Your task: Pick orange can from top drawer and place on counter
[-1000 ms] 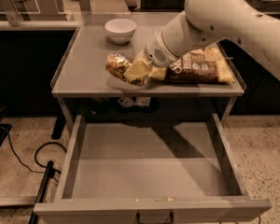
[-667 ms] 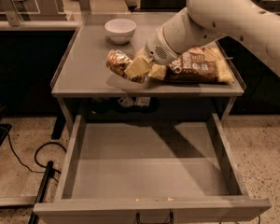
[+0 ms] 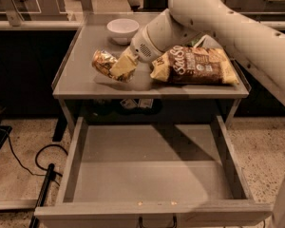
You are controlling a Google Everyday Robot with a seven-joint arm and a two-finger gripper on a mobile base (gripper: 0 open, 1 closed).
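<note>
Claw [image 3: 116,68] clamps orange can [image 3: 102,60] over counter [image 3: 80,77], near its left rim.

We see the claw [image 3: 116,66] over the bench's [image 3: 80,82] front-left part, its fingers [image 3: 125,64] hiding the right end of the orange can [image 3: 102,61] they clasp. The arm [image 3: 218,18] covers the snack bag's [image 3: 199,66] back edge. The picture's bottom edge cuts off the drawer's [image 3: 152,175] handle [image 3: 156,221].

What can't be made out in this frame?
1. Camera view: the gripper, over the counter's left half, covers the orange can's right end; contact with the counter is unclear.
2. The arm hides the snack bag's top-left corner.
3. The top drawer's handle is cut off by the bottom edge.
</note>
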